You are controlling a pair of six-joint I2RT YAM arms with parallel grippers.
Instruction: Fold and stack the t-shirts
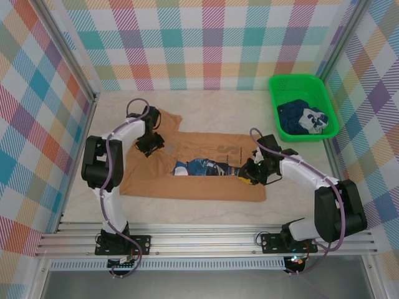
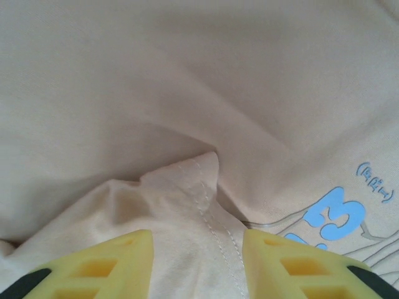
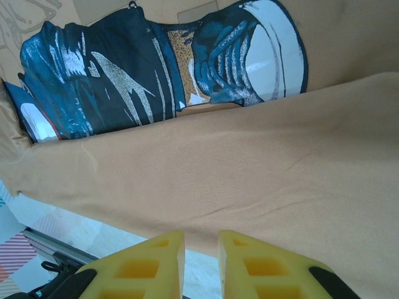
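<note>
Plainly, we see the tan shirt (image 1: 193,187) spread across the middle of the table (image 1: 218,106), lying lengthwise from left to right, with one sleeve pointing towards the far wall at its left end. Its blue and white print (image 1: 202,167) shows as a strip along the middle, and a plain tan band lies along the near side of that strip.

We find the left gripper (image 1: 150,147) low over the shirt's far left part, just beside the sleeve. From its wrist we see the jaws standing well apart (image 2: 196,235). A raised ridge of tan cloth (image 2: 187,93) with a stitched hem runs between them, and neither finger presses on it. Some pale blue lettering (image 2: 336,215) shows to the right.

We place the right gripper (image 1: 249,174) at the shirt's right end. From its wrist the jaws are narrow (image 3: 201,235), and they are just over the edge of a tan fold (image 3: 280,162), which they do not pinch. That fold lies flat on the table (image 3: 93,230) and covers the lower part of the print (image 3: 124,81).

At the far right corner we see the green basket (image 1: 293,78), well apart from the tan shirt. The navy shirt (image 1: 302,117) lies crumpled inside it.
</note>
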